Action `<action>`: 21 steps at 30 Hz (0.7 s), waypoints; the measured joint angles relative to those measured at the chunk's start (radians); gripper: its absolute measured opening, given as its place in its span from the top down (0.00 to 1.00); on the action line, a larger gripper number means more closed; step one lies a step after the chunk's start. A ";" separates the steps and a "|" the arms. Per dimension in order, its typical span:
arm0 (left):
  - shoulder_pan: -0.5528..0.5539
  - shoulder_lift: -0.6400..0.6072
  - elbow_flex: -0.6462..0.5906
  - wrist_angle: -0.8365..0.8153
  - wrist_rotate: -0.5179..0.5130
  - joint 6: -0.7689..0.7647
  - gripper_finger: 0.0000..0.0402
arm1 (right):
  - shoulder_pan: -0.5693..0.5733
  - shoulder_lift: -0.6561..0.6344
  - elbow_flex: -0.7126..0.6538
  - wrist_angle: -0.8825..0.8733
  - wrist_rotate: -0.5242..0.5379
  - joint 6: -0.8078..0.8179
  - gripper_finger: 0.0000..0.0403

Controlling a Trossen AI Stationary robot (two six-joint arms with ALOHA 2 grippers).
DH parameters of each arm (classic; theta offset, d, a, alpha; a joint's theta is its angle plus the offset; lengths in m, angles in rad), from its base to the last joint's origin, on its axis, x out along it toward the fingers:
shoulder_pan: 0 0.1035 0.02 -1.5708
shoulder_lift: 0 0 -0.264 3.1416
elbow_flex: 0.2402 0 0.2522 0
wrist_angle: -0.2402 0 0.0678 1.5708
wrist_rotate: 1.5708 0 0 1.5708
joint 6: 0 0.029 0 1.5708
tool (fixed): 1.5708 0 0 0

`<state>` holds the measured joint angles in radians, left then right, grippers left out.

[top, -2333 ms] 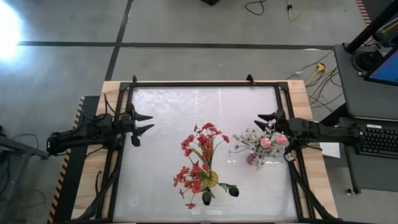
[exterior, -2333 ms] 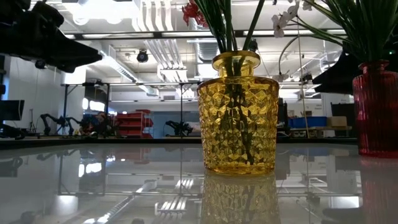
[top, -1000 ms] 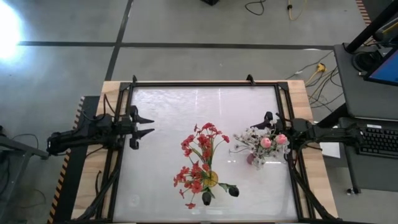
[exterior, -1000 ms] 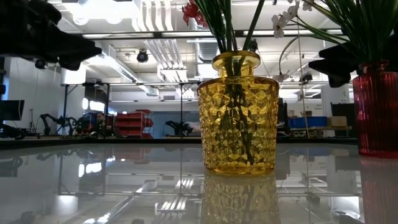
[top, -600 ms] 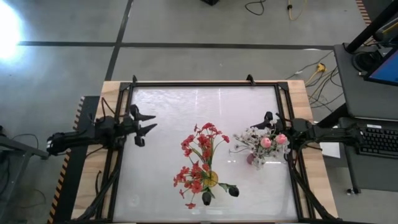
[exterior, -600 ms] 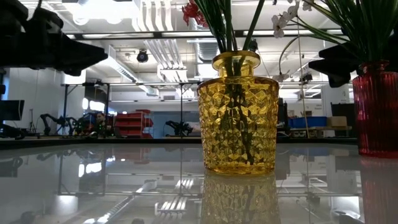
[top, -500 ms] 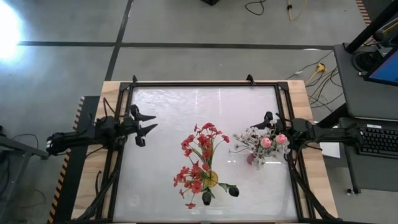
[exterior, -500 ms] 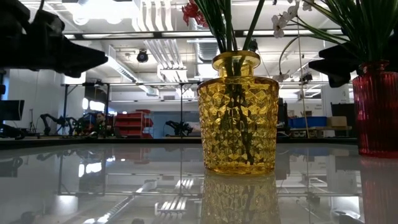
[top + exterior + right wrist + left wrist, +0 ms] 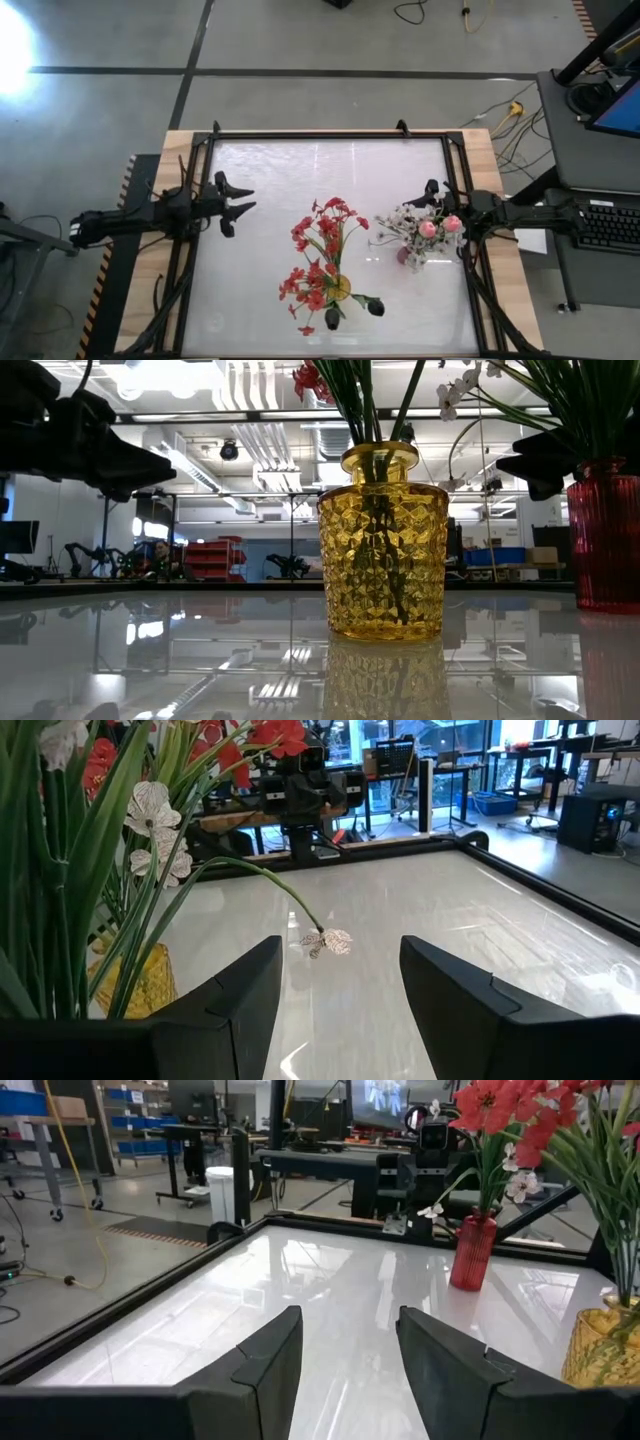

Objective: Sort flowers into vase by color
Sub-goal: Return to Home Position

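A glossy white surface (image 9: 300, 170) with a dark frame stands on a grey concrete floor (image 9: 300, 40), and a keyboard (image 9: 606, 224) lies on a desk off to its right. Toward the middle of the surface a yellow faceted vase (image 9: 381, 550) stands upright and holds the red flowers (image 9: 325, 235) on green stems, while two dark buds (image 9: 375, 307) droop just beside its mouth. To its right, near the frame, the red ribbed vase (image 9: 605, 530) stands upright with sprays of white flowers (image 9: 398, 225) and two pink buds (image 9: 436, 227). The left arm reaches in low and nearly level from the left side; the left hand (image 9: 244, 198) hangs above the left part of the surface, pointed toward the middle and well apart from both vases, its two fingers spread with nothing between them. The right arm lies stretched in from the right side, also nearly level. The right hand (image 9: 340, 960) sits just beside the red vase's bunch, so that in the high view the pink buds overlap it and in its own wrist view leaves and white blooms crowd close in front. It too is released, its fingers wide apart and grasping nothing, with one thin stem arching across the gap farther off
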<state>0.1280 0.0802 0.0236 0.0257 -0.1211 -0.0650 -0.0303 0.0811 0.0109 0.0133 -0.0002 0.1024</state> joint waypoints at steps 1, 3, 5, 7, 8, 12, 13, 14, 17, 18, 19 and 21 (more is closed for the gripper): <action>0.000 0.004 0.000 0.000 0.000 0.000 0.61 | 0.000 0.000 0.000 0.000 0.000 0.000 0.51; 0.000 0.012 0.003 0.000 0.000 0.000 0.61 | 0.000 0.000 0.000 0.000 0.000 0.001 0.51; 0.000 0.020 0.008 0.000 0.000 0.000 0.61 | 0.000 0.000 0.000 0.000 0.000 0.000 0.51; 0.000 0.026 0.009 0.001 0.000 0.000 0.61 | 0.000 0.000 0.000 0.000 0.000 0.000 0.51; 0.000 0.029 0.009 0.001 0.000 0.000 0.61 | 0.000 0.000 0.000 0.000 0.000 0.000 0.51; 0.000 0.039 0.009 0.001 0.000 0.000 0.61 | 0.000 0.000 0.000 0.000 0.000 0.000 0.51; 0.000 0.042 0.009 0.001 0.000 0.000 0.61 | 0.000 0.000 0.000 0.000 0.000 0.000 0.51; 0.000 0.044 0.009 0.001 0.000 0.000 0.61 | 0.000 0.000 0.000 0.000 0.000 0.000 0.51; 0.000 0.051 0.009 0.003 0.000 0.000 0.61 | 0.000 0.000 0.000 0.000 0.000 0.000 0.51; 0.000 0.054 0.009 0.003 0.000 0.000 0.61 | 0.000 0.000 0.000 0.000 0.000 0.000 0.51; 0.000 0.056 0.009 0.003 0.000 0.000 0.61 | 0.000 0.000 0.000 0.000 0.000 0.000 0.51; 0.000 0.061 0.009 0.004 0.000 0.000 0.61 | 0.000 0.000 0.000 0.000 0.000 0.000 0.51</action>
<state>0.1281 0.1415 0.0330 0.0296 -0.1211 -0.0652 -0.0304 0.0811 0.0109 0.0132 0.0002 0.1028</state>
